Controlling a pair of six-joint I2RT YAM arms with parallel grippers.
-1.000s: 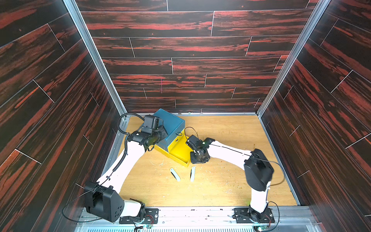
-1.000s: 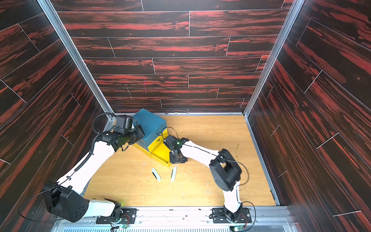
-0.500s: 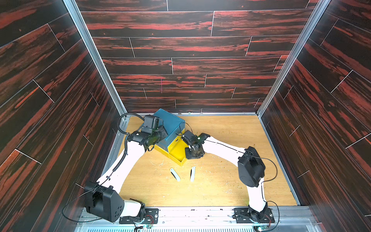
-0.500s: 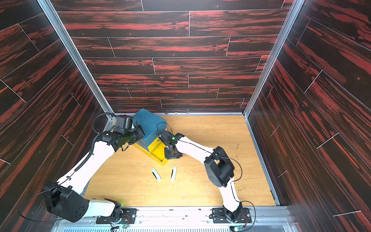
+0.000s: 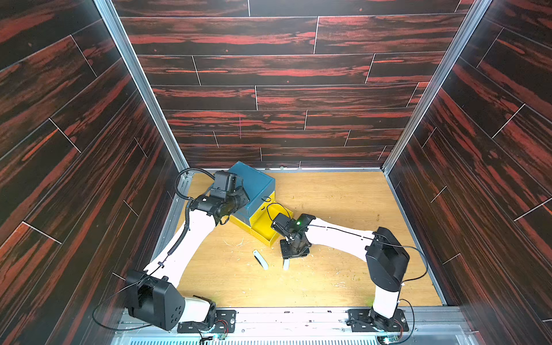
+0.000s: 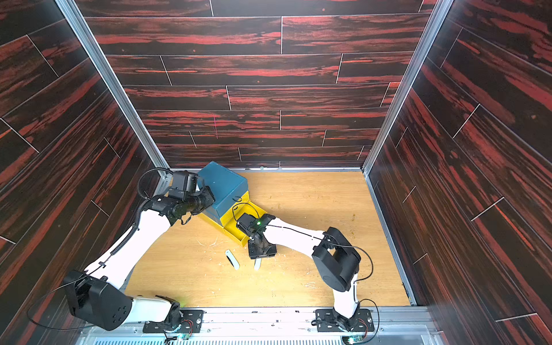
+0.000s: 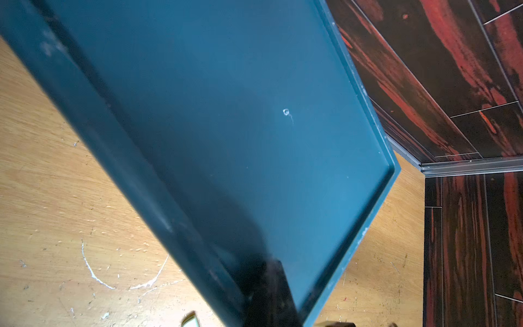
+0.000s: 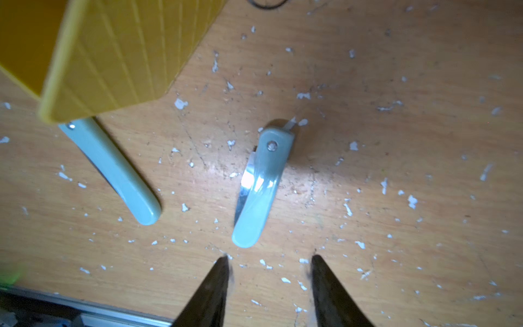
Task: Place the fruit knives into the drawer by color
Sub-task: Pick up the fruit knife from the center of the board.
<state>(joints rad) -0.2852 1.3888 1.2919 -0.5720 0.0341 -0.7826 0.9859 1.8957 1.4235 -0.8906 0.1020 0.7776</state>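
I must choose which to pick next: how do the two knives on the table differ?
The left knife looks fully folded, with only a dark slit along its edge; the right knife shows a shiny strip of blade. The right knife lies just off the tips of the open right end effector; the left knife lies aside, nearer the drawer. Both are pale grey-green, flat on the table, unheld.

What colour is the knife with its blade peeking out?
Pale grey-green knife; clearest in the right wrist view.

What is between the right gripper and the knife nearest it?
Nothing visible: only bare table separates the open right gripper from the end of that knife. The second knife lies off to the side, apart.
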